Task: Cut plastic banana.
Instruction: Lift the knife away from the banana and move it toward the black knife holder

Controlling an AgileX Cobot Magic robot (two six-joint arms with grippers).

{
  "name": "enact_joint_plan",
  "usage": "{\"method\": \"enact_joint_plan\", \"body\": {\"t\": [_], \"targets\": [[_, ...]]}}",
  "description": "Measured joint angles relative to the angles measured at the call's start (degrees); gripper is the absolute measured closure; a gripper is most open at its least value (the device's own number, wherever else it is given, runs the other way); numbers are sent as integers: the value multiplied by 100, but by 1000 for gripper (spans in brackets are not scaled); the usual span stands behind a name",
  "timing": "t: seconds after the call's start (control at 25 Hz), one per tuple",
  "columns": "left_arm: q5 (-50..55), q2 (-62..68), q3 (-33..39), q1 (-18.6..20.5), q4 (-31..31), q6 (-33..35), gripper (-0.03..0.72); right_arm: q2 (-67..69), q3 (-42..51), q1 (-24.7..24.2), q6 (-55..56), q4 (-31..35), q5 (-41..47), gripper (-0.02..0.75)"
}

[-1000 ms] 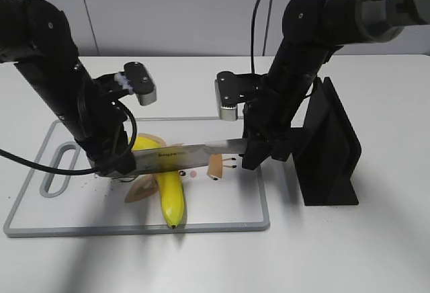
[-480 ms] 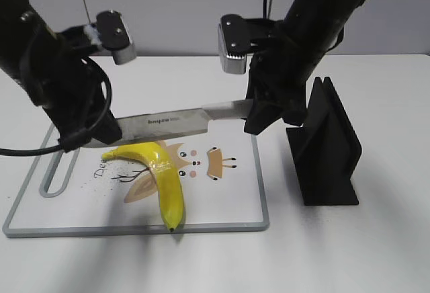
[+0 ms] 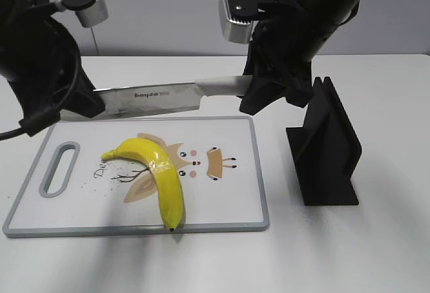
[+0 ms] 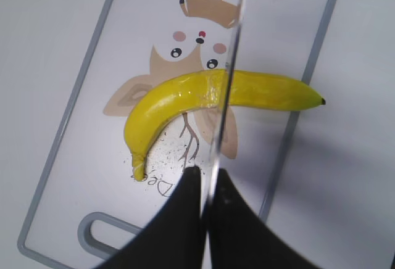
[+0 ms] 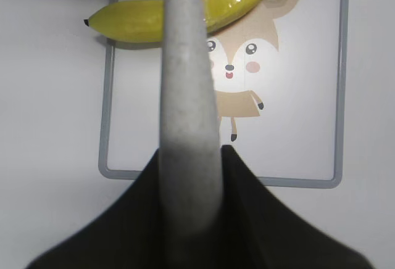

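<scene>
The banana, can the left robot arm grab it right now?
Probably not. The left gripper is shut on the knife blade's tip, held above the cutting board. The plastic banana lies uncovered below, but that gripper would have to let go first.

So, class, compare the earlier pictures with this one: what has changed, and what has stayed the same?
Both arms lifted the knife off the plastic banana, the left gripper on its blade tip and the right gripper on its handle. The banana stays whole on the cutting board.
</scene>
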Motion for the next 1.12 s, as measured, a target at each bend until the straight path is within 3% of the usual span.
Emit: {"method": "enact_joint_plan", "body": {"t": [0.16, 0.24, 0.4, 0.44, 0.56, 0.64, 0.72, 0.8, 0.92, 1.12], "targets": [[-25, -6, 0, 0, -28, -60, 622, 0, 0, 0, 14, -9, 41, 541], [-52, -12, 6, 48, 45, -135, 491, 0, 6, -45, 101, -182, 135, 547], [-216, -12, 19, 84, 114, -189, 128, 0, 6, -131, 257, -425, 100, 549], [-329, -12, 19, 84, 114, -204, 92, 0, 12, -131, 269, -445, 100, 549], [-659, -15, 19, 90, 152, -367, 62, 0, 6, -131, 448, -440, 82, 549], [-874, -43, 19, 120, 332, -950, 60, 0, -56, -131, 1084, -492, 70, 549], [-998, -106, 19, 198, 723, -1871, 60, 0, -216, -131, 1930, -618, 70, 549], [-921, -131, -80, 338, 1371, -3236, 60, 0, -482, -131, 2851, -864, 70, 549], [-384, -131, -422, 728, 2057, -4915, 62, 0, -918, -131, 4036, -1158, 129, 549], [890, -131, -947, 1489, 2201, -5624, 77, -21, -1476, -138, 5117, -1214, 420, 549]]}}
